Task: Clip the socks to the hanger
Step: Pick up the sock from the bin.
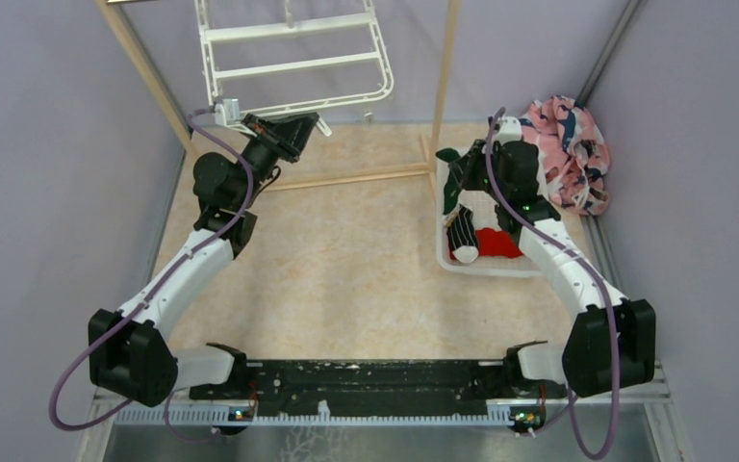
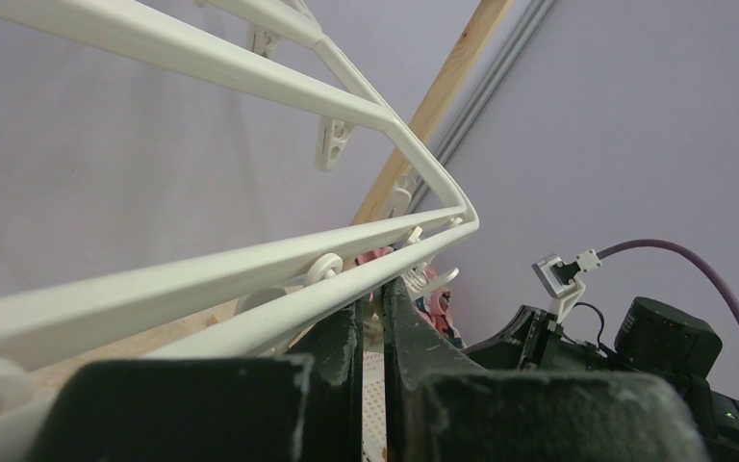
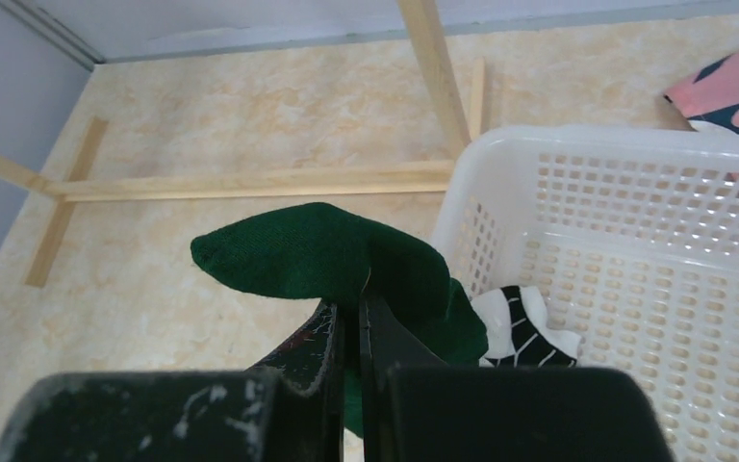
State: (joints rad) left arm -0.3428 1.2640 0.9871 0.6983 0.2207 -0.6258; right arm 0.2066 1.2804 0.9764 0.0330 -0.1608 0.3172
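Step in hand: I judged this the carry of the first sock, lifted from the basket [image 3: 625, 144] and due to go across to the hanger [image 2: 202, 63].
Right jaws: my right gripper [image 3: 351, 308] was closed tight on the dark green sock [image 3: 318, 255], with no gap showing between the fingers.
Left jaws: my left gripper [image 2: 375, 298] was narrow, only a thin slit between the fingers, and raised against the hanger's lower rail. Whether it nipped a clip or the rail I could not tell.
Dark green sock: it hung above the basket's far left corner, right of the worktop's centre. It was pinched at its middle and draped over my fingers, one rounded end jutting out and the rest drooping below.
Other socks: the black striped sock [image 1: 462, 236] and the red sock [image 1: 498, 243] lay side by side in the basket's near end.
Hanger: it hung tilted above the far edge, left of centre. What showed of the frame bore no sock, and its clips [image 2: 333, 144] dangled free.
Next move: it called for swinging the sock leftward to the far edge, offering a free edge of cloth to a clip, and getting that clip opened. The limp fabric would likely need a clean edge presented.
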